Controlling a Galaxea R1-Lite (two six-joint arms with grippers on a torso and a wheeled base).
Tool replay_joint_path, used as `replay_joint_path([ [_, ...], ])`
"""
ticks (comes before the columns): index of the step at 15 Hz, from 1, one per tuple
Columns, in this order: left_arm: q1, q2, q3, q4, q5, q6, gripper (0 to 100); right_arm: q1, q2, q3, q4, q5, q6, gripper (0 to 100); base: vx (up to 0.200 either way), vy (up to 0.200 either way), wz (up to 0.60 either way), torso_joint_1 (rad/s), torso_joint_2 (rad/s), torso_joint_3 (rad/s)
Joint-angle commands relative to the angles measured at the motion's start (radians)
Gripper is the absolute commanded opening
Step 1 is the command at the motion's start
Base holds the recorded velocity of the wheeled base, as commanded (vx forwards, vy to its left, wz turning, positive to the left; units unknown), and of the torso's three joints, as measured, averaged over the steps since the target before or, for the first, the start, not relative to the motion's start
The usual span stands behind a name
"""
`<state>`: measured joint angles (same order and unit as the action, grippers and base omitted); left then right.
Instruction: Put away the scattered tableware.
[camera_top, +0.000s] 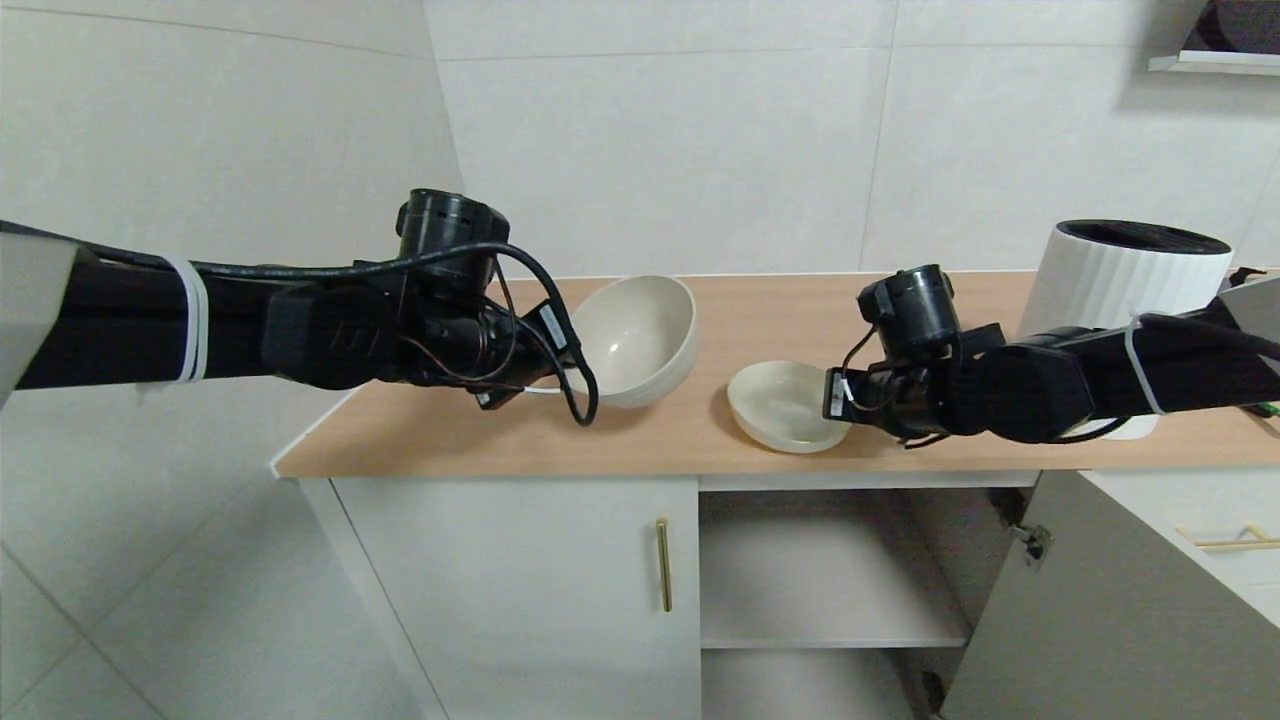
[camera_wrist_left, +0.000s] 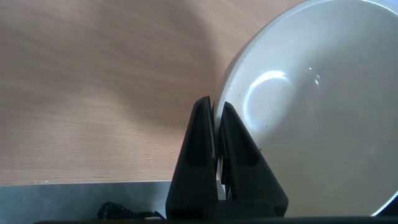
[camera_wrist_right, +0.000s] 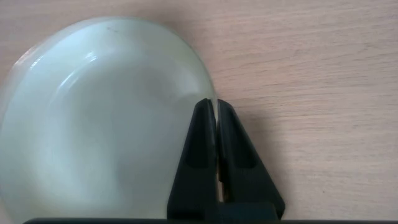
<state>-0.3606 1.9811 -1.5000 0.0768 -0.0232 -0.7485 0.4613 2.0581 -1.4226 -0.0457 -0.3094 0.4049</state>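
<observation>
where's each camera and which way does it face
Head view: on the head, facing forward and down at counter and open cabinet; both arms show.
Left wrist view: on that wrist, facing left gripper shut on larger bowl.
Right wrist view: on that wrist, facing right gripper closing on smaller bowl.
Shared: head view also has both bowls.

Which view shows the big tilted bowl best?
Head view: the large bowl shows nearly whole, tilted, rim in the left gripper. Left wrist view shows part of it, rim between the jaws; the right wrist view shows the small bowl.
</observation>
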Motion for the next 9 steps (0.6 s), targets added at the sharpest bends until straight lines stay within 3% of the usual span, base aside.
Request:
replay_joint_path([
  [1, 0.002, -0.002, 0.000, 0.000, 0.000, 0.000, 0, 0.000, -0.018, 0.001, 0.001, 0.003, 0.002, 0, 0.000, 0.000, 0.00, 0.000, 0.00, 0.000],
  [6, 0.006, -0.039, 0.030, 0.000, -0.001, 0.001, 0, 0.000, -0.062, 0.008, 0.009, 0.013, 0.005, 0, 0.000, 0.000, 0.00, 0.000, 0.00, 0.000],
  [9, 0.005, -0.119, 0.106, -0.002, -0.009, 0.008, 0, 0.000, -0.190, 0.077, 0.015, 0.098, 0.022, 0, 0.000, 0.000, 0.00, 0.000, 0.00, 0.000],
])
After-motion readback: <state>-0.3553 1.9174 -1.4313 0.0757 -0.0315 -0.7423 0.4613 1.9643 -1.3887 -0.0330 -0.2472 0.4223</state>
